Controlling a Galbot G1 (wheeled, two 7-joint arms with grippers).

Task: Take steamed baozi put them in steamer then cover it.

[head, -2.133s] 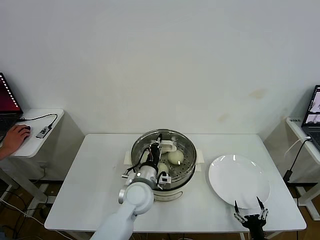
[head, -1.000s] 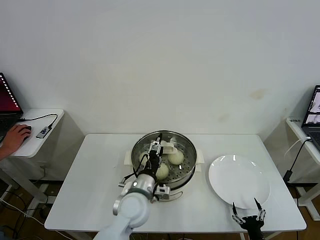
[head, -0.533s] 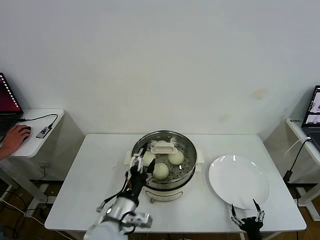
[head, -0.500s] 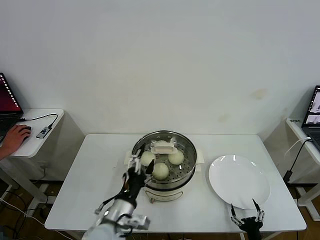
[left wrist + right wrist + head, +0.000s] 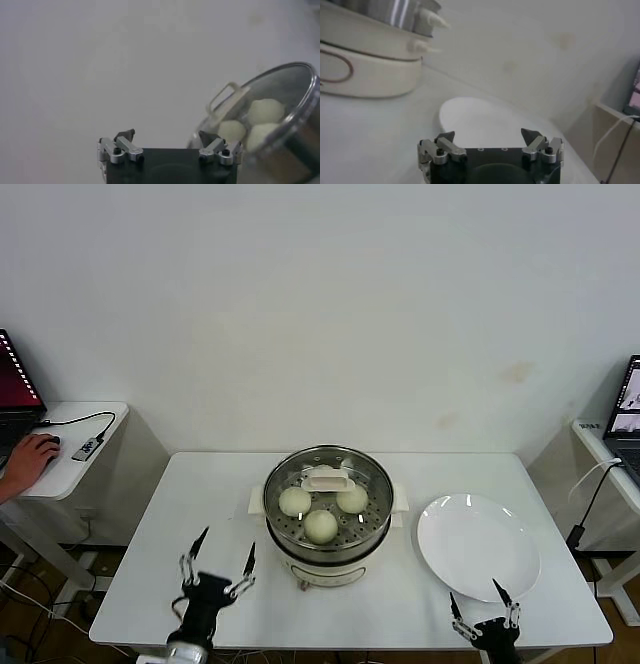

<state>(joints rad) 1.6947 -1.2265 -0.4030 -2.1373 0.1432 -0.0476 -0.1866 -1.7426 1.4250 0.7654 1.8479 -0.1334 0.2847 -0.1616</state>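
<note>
While the cover sits on the steamer, the left gripper hangs spread and empty, apart from it.

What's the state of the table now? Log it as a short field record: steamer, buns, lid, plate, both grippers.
steamer: centre of table
cover: on the steamer
steamed baozi: three seen through the glass, inside
plate: to the robot's right of the steamer, bare
left gripper: near table's front edge, jaws open, holding nothing
right gripper: front of the plate, jaws open, holding nothing
</note>
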